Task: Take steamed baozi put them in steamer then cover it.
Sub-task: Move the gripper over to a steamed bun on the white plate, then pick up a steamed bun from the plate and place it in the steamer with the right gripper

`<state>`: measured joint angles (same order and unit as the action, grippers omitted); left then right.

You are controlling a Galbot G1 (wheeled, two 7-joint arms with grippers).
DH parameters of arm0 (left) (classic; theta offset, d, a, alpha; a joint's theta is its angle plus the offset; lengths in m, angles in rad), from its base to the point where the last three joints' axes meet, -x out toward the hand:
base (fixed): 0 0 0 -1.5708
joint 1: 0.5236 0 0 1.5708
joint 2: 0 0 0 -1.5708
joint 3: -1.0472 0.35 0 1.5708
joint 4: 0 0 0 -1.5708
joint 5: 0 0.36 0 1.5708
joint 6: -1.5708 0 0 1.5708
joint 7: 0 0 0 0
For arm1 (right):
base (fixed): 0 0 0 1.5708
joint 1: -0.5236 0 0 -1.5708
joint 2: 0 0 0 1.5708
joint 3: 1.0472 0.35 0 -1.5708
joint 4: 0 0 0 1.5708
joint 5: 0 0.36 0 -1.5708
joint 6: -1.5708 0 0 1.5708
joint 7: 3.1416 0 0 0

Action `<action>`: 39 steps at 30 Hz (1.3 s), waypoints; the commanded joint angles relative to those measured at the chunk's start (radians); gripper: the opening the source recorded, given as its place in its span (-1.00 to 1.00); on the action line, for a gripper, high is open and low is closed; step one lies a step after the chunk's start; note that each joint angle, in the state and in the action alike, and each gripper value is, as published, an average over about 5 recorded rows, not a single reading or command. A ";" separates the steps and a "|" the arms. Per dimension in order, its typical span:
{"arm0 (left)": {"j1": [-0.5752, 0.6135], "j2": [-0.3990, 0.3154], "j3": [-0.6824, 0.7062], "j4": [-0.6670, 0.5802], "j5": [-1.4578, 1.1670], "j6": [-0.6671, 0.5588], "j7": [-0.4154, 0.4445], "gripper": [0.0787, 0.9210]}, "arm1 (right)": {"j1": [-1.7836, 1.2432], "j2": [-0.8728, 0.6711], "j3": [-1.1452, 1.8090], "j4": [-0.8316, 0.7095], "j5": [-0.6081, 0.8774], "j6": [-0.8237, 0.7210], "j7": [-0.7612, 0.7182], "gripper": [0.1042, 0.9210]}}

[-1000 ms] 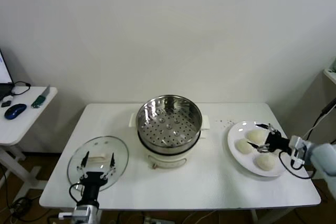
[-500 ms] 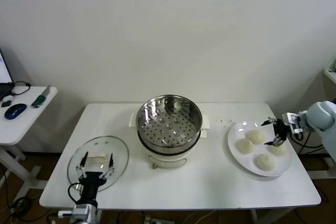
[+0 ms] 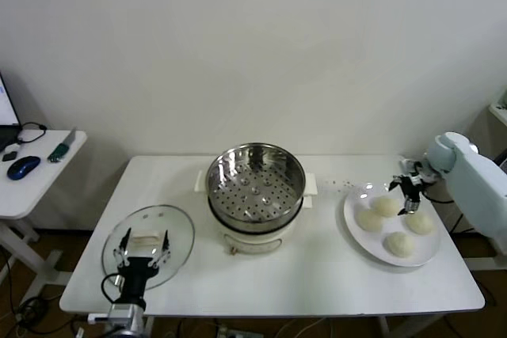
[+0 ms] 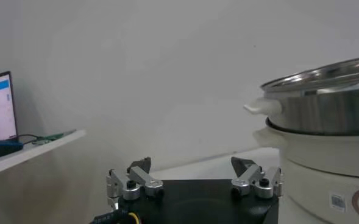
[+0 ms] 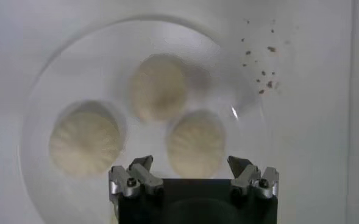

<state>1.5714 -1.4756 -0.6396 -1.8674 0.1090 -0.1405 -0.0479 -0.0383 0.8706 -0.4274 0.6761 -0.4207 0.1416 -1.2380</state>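
Several cream-white baozi [image 3: 370,220] lie on a white plate [image 3: 354,235] at the table's right. My right gripper [image 3: 402,197] hovers open just above the plate's far side, holding nothing. In the right wrist view it [image 5: 191,164] hangs over one baozi [image 5: 196,143], with two more [image 5: 159,85] [image 5: 85,137] beside it. The shiny steamer [image 3: 255,187] stands empty at the table's middle and shows again [image 4: 325,103] in the left wrist view. The glass cover [image 3: 176,227] lies flat at the front left. My left gripper [image 3: 145,241] is open over its handle.
A side table [image 3: 36,184] with a blue mouse [image 3: 22,167] stands off to the left. Dark crumbs [image 5: 261,61] dot the table beyond the plate. The table's front edge runs close to the cover and the plate.
My right arm has swung down and back, carrying its gripper from the plate's right side to above the plate's far side. The left gripper has barely shifted.
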 commanded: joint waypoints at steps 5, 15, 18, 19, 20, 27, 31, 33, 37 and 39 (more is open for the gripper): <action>-0.004 0.007 -0.002 0.015 0.000 -0.002 -0.002 0.77 | 0.034 0.119 -0.012 -0.171 -0.145 0.039 0.047 0.76; 0.003 0.010 -0.007 0.020 0.001 -0.011 -0.003 0.77 | 0.012 0.148 0.038 -0.192 -0.186 0.056 0.117 0.76; 0.005 0.010 -0.008 0.022 0.002 -0.014 -0.003 0.77 | 0.013 0.157 0.046 -0.203 -0.200 0.058 0.119 0.76; 0.006 0.010 -0.009 0.022 0.002 -0.015 -0.003 0.77 | 0.013 0.160 0.048 -0.207 -0.205 0.059 0.119 0.76; 0.006 0.009 -0.010 0.022 0.002 -0.015 -0.003 0.77 | 0.013 0.163 0.051 -0.210 -0.210 0.060 0.118 0.76; 0.012 0.010 -0.016 0.021 0.002 -0.016 -0.005 0.77 | 0.018 0.163 0.059 -0.217 -0.226 0.065 0.087 0.73; 0.013 0.009 -0.016 0.021 0.003 -0.016 -0.006 0.77 | 0.018 0.161 0.059 -0.216 -0.224 0.065 0.073 0.60; 0.015 0.008 -0.016 0.020 0.003 -0.016 -0.007 0.77 | 0.017 0.160 0.059 -0.215 -0.222 0.065 0.065 0.54; 0.020 0.007 -0.016 0.017 0.005 -0.017 -0.007 0.77 | 0.016 0.156 0.059 -0.211 -0.218 0.065 0.055 0.44; 0.023 0.007 -0.017 0.016 0.005 -0.018 -0.008 0.77 | 0.017 0.152 0.055 -0.204 -0.206 0.065 0.052 0.41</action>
<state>1.5901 -1.4669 -0.6561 -1.8486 0.1130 -0.1576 -0.0547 -0.0218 1.0184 -0.3748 0.4750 -0.6262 0.2046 -1.1753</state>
